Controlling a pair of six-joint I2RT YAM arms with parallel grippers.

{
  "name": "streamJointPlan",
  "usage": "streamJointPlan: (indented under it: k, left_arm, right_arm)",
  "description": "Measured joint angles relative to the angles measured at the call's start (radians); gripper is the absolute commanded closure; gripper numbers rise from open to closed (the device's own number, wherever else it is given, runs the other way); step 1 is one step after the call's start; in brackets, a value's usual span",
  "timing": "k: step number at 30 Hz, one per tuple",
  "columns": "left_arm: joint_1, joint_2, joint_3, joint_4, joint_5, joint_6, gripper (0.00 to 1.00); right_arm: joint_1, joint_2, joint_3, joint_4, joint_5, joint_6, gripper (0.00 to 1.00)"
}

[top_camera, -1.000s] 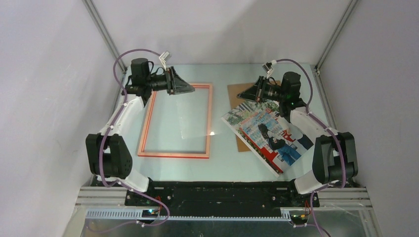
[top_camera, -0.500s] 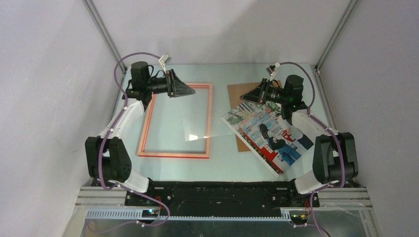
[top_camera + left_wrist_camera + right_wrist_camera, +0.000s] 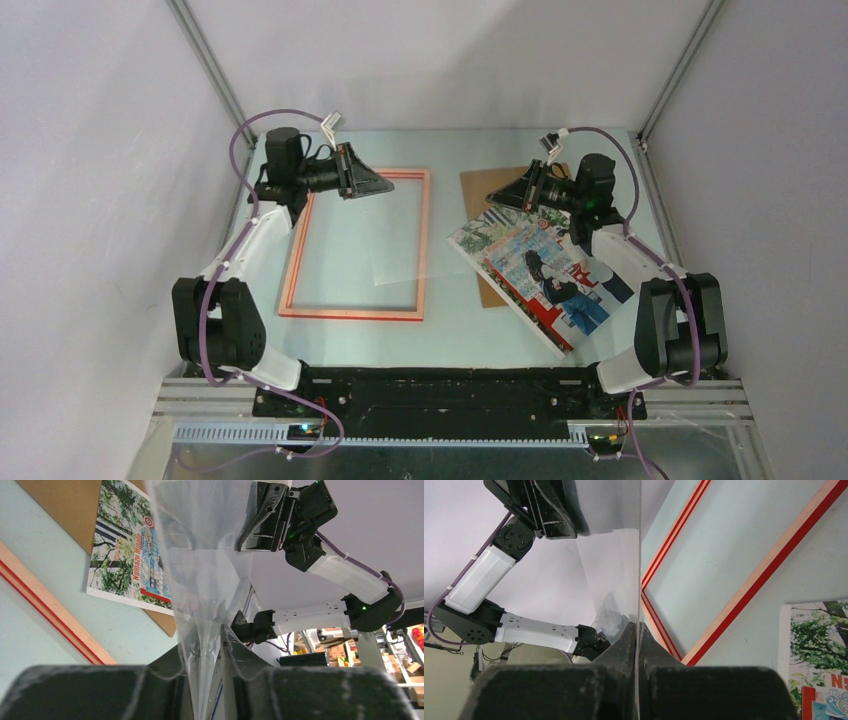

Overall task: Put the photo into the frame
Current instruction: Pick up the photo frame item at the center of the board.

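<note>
Top view first: the left end effector (image 3: pixel 386 183) is at upper left and the right end effector (image 3: pixel 494 197) at upper right. A clear sheet (image 3: pixel 405 240) spans between them, raised off the surface (image 3: pixel 450 320). Under it, left of centre, the frame (image 3: pixel 350 314) lies flat. The photo (image 3: pixel 545 275) lies picture-up at right of centre, skewed, overlapping a brown backing board (image 3: pixel 478 185) and apart from the frame.

Over to the left wrist view: at bottom centre its fingers (image 3: pixel 235 650) are nipped narrow on the sheet's edge, and the sheet rises up the middle. The photo is at upper left, with a frame rail below it.

Right wrist view now: the fingers (image 3: pixel 624 645) are pressed tight on the sheet's edge at bottom centre. The frame crosses the right half, and a corner of the photo shows at lower right.
</note>
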Motion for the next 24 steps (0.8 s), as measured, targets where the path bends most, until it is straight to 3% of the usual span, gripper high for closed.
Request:
streamJointPlan:
  k: [4,8,10,11,13,17,20,24]
  left_arm:
    - [-0.002,0.0,0.0,0.0,-0.002,-0.005,0.99]
    - [-0.003,-0.002,0.0,0.0,-0.001,-0.006,1.0]
    - [-0.003,-0.006,-0.001,0.0,-0.001,-0.006,1.0]
    - [-0.003,-0.01,-0.002,-0.001,0.0,-0.007,1.0]
    - [-0.003,-0.022,-0.008,0.0,0.0,-0.008,1.0]
    - [0.011,-0.056,-0.032,-0.002,0.001,-0.016,1.0]
    - [0.039,-0.074,-0.036,-0.031,0.002,-0.009,1.0]
    - [0.095,-0.093,-0.036,-0.093,0.004,0.019,1.0]
  right_arm:
    - [0.0,-0.003,-0.008,0.0,0.008,-0.002,1.0]
    - [0.0,-0.009,-0.018,0.001,0.016,-0.005,0.95]
    - [0.0,-0.013,-0.025,0.0,0.022,-0.008,0.81]
    - [0.001,-0.016,-0.027,-0.001,0.024,-0.01,0.67]
    - [0.002,-0.023,-0.029,-0.013,0.032,-0.019,0.51]
    - [0.007,-0.039,-0.033,-0.047,0.061,-0.056,0.29]
    - [0.016,-0.051,-0.034,-0.082,0.082,-0.085,0.18]
    - [0.023,-0.066,-0.036,-0.111,0.102,-0.114,0.16]
